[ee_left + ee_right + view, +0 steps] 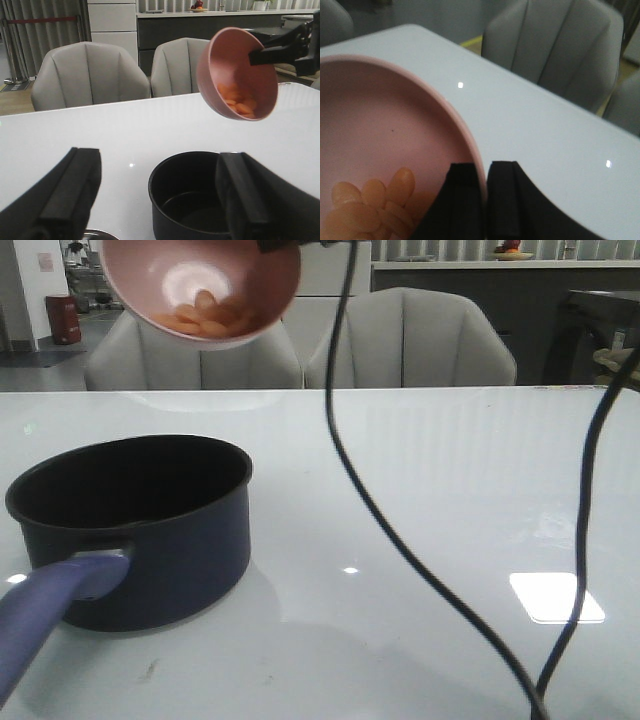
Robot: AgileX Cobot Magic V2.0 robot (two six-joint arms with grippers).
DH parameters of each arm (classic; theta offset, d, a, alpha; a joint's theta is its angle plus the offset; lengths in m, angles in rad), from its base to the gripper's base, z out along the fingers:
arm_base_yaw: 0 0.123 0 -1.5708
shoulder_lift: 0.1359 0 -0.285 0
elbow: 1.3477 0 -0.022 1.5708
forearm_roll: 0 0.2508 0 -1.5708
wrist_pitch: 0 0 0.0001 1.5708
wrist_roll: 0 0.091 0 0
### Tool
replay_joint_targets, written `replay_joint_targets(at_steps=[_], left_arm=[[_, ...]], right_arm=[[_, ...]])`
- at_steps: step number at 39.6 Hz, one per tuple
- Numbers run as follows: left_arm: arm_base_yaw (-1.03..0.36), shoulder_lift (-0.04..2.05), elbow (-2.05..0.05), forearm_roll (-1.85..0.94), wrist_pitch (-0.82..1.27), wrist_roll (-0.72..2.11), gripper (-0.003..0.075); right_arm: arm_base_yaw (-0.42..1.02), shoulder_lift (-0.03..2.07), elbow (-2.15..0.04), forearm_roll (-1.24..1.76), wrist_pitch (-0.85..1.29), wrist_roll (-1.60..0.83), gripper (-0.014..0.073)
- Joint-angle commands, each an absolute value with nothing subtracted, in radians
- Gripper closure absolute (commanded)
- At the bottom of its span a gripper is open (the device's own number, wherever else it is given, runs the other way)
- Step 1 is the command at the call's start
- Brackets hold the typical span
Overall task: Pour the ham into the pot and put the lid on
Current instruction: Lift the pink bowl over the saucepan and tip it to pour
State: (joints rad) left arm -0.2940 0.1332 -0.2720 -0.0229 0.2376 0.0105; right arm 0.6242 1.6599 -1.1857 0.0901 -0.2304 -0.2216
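The dark navy pot (150,530) stands on the table's left side, its purple-blue handle (40,615) pointing toward the near edge. Its black inside (200,210) looks bare. Held high above and behind it, a pink bowl (160,270) tilts toward the pot. The orange ham pieces (205,318) are heaped at its low side. My right gripper (487,170) is shut on the bowl's rim. My left gripper (159,155) hangs open near the pot with nothing between its fingers. Only a sliver of shiny metal rim, likely the lid (97,235), shows below it.
Two black cables (345,440) (590,490) hang down over the glossy white table (450,490) in the front view. Two grey chairs (410,340) stand behind the far edge.
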Motion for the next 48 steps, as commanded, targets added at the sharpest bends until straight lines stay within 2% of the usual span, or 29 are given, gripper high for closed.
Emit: replay_joint_targets(at_steps=[1,7,18,35,43,48], left_arm=[[-0.303,0.146,-0.299,-0.024,0.152,0.000,0.0198],[-0.303,0.146,-0.299,-0.024,0.152,0.000,0.0199],[-0.303,0.146,-0.299,-0.024,0.154,0.000,0.0199],[-0.303,0.146,-0.299,-0.031,0.154,0.000,0.0199],[-0.303,0.146,-0.299,-0.031,0.154,0.000,0.0199],[-0.303,0.146,-0.299,-0.031,0.154,0.000,0.0199]], right_arm=[[0.647,1.650,-1.222,0.078,-0.500,-0.312,0.0458],[0.697,1.727,-1.222,0.078,-0.732,-0.478,0.0458],[0.776,1.891,-1.210,0.076,-1.292,-0.725,0.0458],[0.777,1.932,-1.209,0.063,-1.301,-0.805,0.0458],[0.777,1.931,-1.209,0.184,-1.272,-0.649,0.0458],[0.777,1.931,-1.209,0.239,-1.287,-0.654,0.0458]])
